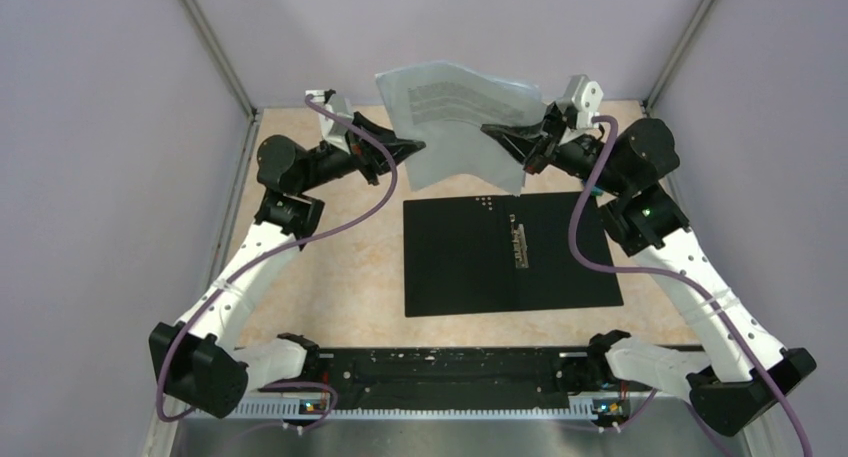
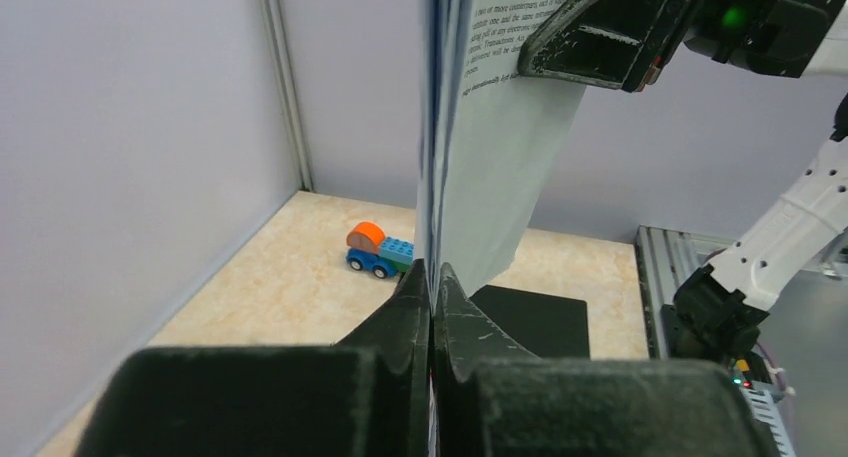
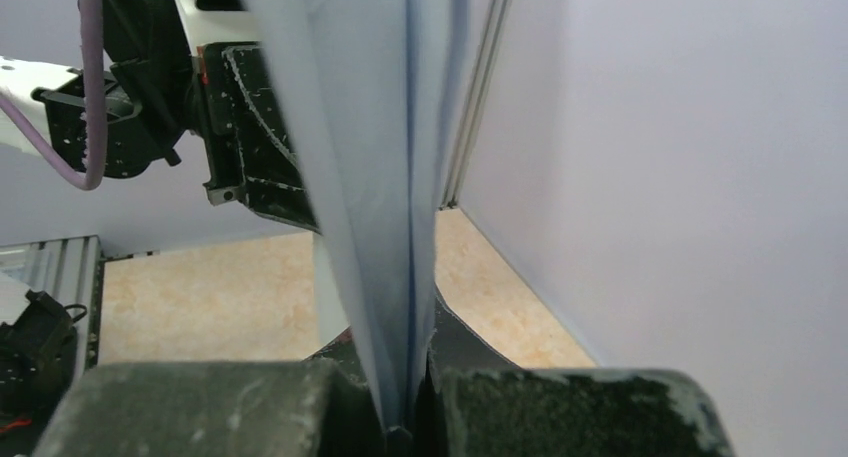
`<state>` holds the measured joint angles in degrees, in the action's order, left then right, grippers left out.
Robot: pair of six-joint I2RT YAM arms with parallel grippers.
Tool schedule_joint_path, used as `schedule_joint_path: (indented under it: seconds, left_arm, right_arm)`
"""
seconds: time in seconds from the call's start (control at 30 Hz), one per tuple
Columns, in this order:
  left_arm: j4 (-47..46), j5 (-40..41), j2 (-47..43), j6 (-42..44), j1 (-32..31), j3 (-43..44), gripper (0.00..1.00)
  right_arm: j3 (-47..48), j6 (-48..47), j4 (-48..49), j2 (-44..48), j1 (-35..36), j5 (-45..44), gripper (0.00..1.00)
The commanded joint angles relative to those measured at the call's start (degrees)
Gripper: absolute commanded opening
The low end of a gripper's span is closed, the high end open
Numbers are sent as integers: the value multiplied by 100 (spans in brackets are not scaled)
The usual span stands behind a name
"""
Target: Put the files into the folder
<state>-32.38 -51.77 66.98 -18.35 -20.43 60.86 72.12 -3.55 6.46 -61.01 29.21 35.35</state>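
The folder (image 1: 455,262) lies opened flat on the table (image 1: 320,277), black inner faces up. A metal clip (image 1: 519,245) runs along its centre fold, and a small cluster of white dots shows near the far edge. The files (image 1: 455,112) are not in it: they hang in the air over the far side of the table, just beyond the folder's far edge, sagging between the two arms. The left gripper (image 1: 408,147) has its fingers pressed together on the left edge of the files. The right gripper (image 1: 497,132) pinches the opposite edge in the same manner. The overhead view gives the layout and the printed text blocks on the top sheet. It does not show the jaw contact closely. The left wrist view shows its own fingertips closed on several thin sheet edges, with the right gripper clamped higher up on the paper. It alone shows a small toy vehicle (image 2: 379,249) of orange and blue blocks, standing on the table near the far wall. The right wrist view shows the paper rising from between its closed fingers, with the left gripper beyond it. The sheet count cannot be confirmed from any view.
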Motion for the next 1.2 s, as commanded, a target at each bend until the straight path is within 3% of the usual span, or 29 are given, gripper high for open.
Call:
schedule_joint_path:
  seconds: [0.0, 0.07, 0.27, 0.4, 0.57, 0.77, 0.83, 0.93, 1.07, 1.17]
  left_arm:
    - [18, -168, 83, -793, -27, 433, 0]
    - [365, -114, 78, -971, -31, 563, 0]
    - [1108, -289, -51, -1239, -21, 969, 0]
    - [1646, -518, 46, -1217, -18, 1324, 0]
    - [2287, -421, 136, -875, -21, 1486, 0]
    - [2708, -5, 323, -738, -24, 1475, 0]
    - [2606, 155, 352, -824, -23, 1398, 0]
    - [2291, 326, 328, -963, -23, 1272, 0]
    - [2558, 916, 429, -774, -104, 1277, 0]
    - [2650, 1755, 612, -622, -535, 1146, 12]
  right_arm:
    - [118, 783, 115, -167, -310, 339, 0]
    - [46, 1250, 398, -304, -566, 706, 4]
    - [-609, 2383, 1883, -434, -940, 1449, 34]
    - [-923, 2847, 2579, -495, -1058, 1532, 37]
    - [-1016, 3421, 3147, -591, -1132, 1575, 31]
    - [-979, 3508, 2878, -496, -1155, 1360, 30]
    - [-940, 3515, 2734, -503, -1159, 1337, 25]
    - [-815, 3278, 2112, -510, -1155, 1058, 2]
    - [-560, 2682, 573, -362, -1152, 68, 0]
    - [-363, 2251, -406, -141, -1150, -730, 0]
